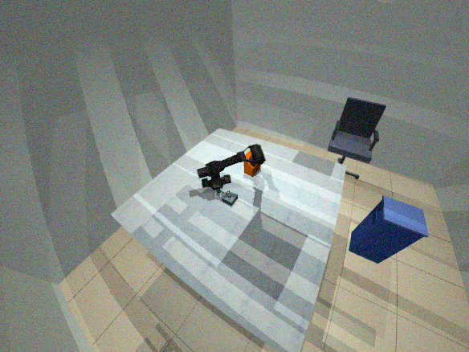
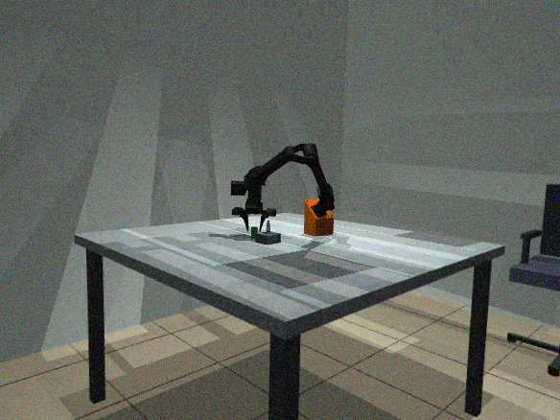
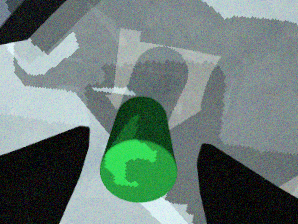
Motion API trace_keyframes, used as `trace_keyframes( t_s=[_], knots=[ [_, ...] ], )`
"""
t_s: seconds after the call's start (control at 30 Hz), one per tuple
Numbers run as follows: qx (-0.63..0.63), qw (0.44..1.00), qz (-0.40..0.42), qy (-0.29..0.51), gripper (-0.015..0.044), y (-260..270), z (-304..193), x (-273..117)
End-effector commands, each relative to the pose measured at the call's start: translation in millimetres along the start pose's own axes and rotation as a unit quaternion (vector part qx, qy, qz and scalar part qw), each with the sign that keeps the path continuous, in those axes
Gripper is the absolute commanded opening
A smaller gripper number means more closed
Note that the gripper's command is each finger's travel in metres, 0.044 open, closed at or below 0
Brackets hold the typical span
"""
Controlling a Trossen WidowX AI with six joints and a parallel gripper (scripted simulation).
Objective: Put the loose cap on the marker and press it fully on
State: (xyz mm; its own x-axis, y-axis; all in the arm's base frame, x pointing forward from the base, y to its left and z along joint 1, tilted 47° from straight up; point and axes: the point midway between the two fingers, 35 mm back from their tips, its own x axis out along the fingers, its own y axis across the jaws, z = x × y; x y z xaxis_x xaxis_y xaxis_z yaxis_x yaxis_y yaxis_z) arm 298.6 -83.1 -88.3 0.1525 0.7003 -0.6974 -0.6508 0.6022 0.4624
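Note:
The green cap (image 1: 218, 191) (image 2: 254, 233) (image 3: 138, 172) stands upright on the table, just left of the holder block (image 1: 230, 199) (image 2: 269, 239) in the exterior view. My gripper (image 2: 254, 230) (image 3: 145, 144) points down over the cap. It is open, with a finger on each side of the cap and a visible gap to each in the wrist view. The bare marker (image 2: 268, 227) stands upright in the block, its tip uncovered, close to the right finger in the exterior view. In the top view the fingertips are hard to make out.
An orange box-like block (image 1: 251, 168) (image 2: 318, 225) stands on the table (image 1: 281, 241) (image 2: 307, 307) as the arm's base. A blue bin (image 1: 387, 231) and an office chair (image 1: 357, 133) (image 2: 542, 273) stand on the floor beyond the table's edge.

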Motion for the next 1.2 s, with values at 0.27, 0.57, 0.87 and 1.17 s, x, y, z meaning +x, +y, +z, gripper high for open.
trace_keyframes(
  t_s=[0.27,0.57,0.87,1.17],
  knots=[
    [0.004,1.000,0.002,-0.002,0.0242,2,-1,17],
    [0.004,1.000,0.002,-0.002,0.0104,2,0,17],
    [0.004,1.000,0.002,-0.001,0.0000,1,0,6],
    [0.004,1.000,0.001,-0.001,0.0000,0,-1,-23]
  ],
)
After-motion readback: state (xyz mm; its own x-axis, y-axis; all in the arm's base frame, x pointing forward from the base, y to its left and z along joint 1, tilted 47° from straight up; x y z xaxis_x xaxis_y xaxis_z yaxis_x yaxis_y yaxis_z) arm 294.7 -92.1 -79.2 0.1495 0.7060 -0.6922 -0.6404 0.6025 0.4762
